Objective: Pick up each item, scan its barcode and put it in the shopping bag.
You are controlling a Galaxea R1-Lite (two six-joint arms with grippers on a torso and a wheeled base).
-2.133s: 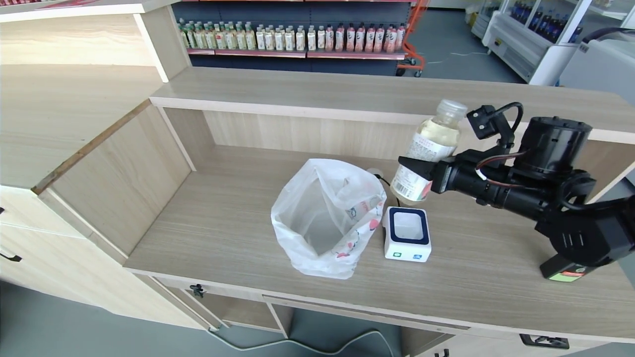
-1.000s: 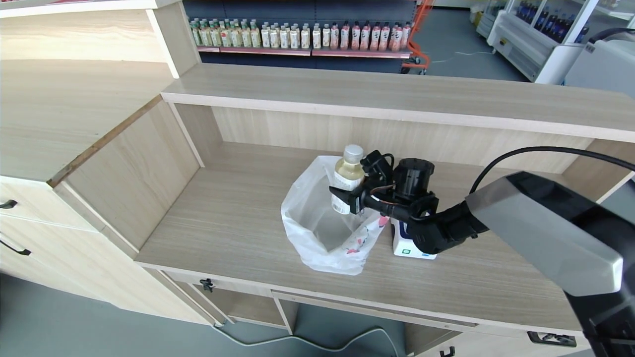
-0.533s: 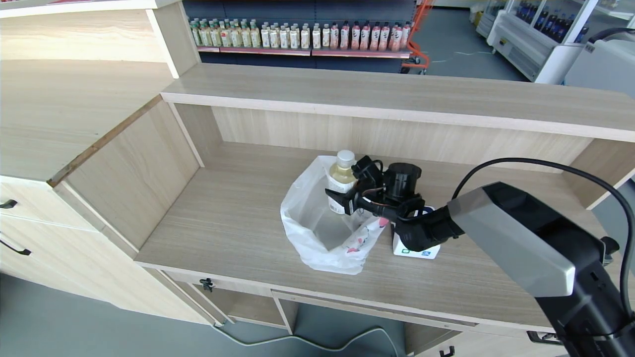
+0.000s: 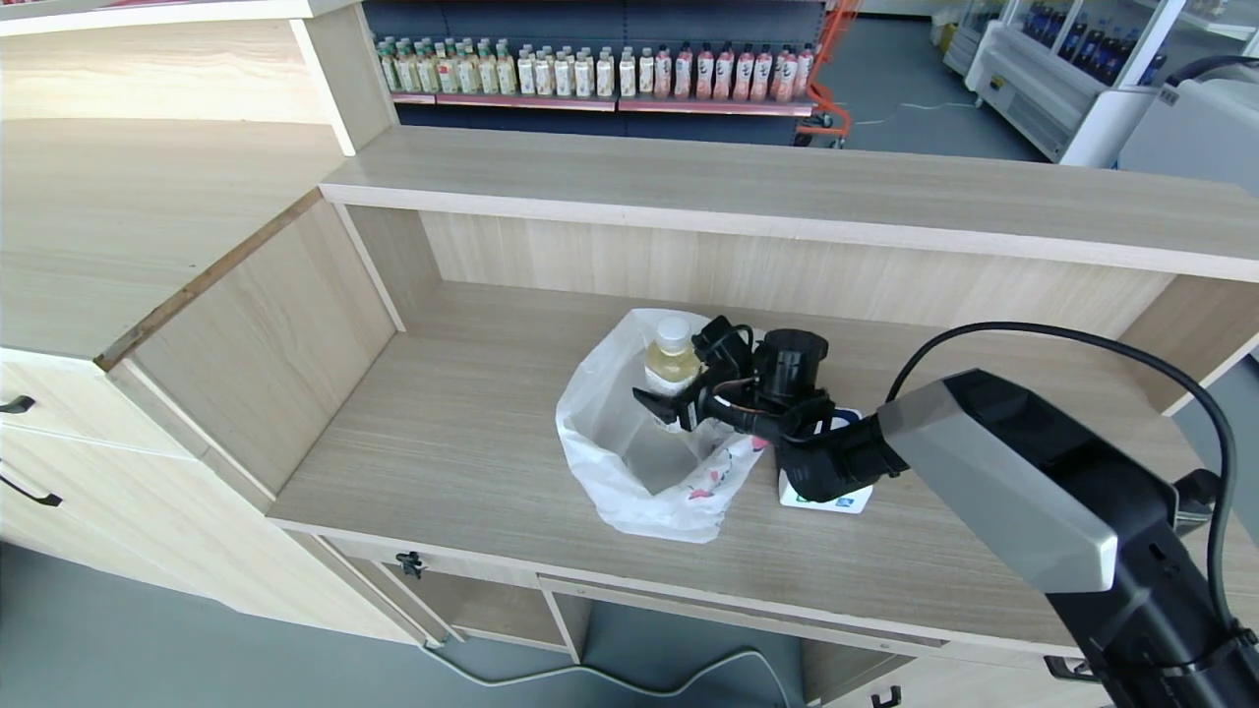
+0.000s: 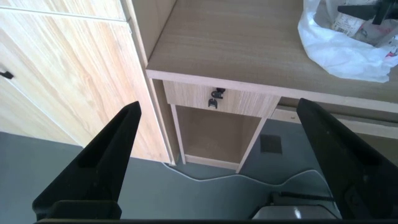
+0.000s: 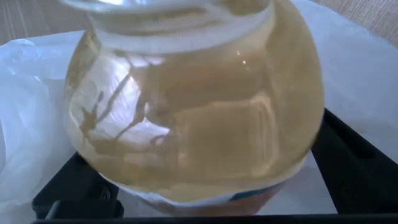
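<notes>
Black right gripper (image 4: 672, 401) jaws open around the bottle (image 4: 673, 366); your wrist view adds its yellow liquid. Long axis near upright, cap up, body inside the shopping bag (image 4: 600, 433). Left gripper (image 5: 219, 104): spread wide, empty. Scanner (image 4: 836, 500) at the bag's 3 o'clock on the wood counter (image 4: 472, 442); drink shelves (image 4: 590, 74) behind.

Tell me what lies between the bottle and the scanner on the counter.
In the head view, the right gripper with its black wrist and the shopping bag's printed side wall lie between the bottle and the scanner.
</notes>
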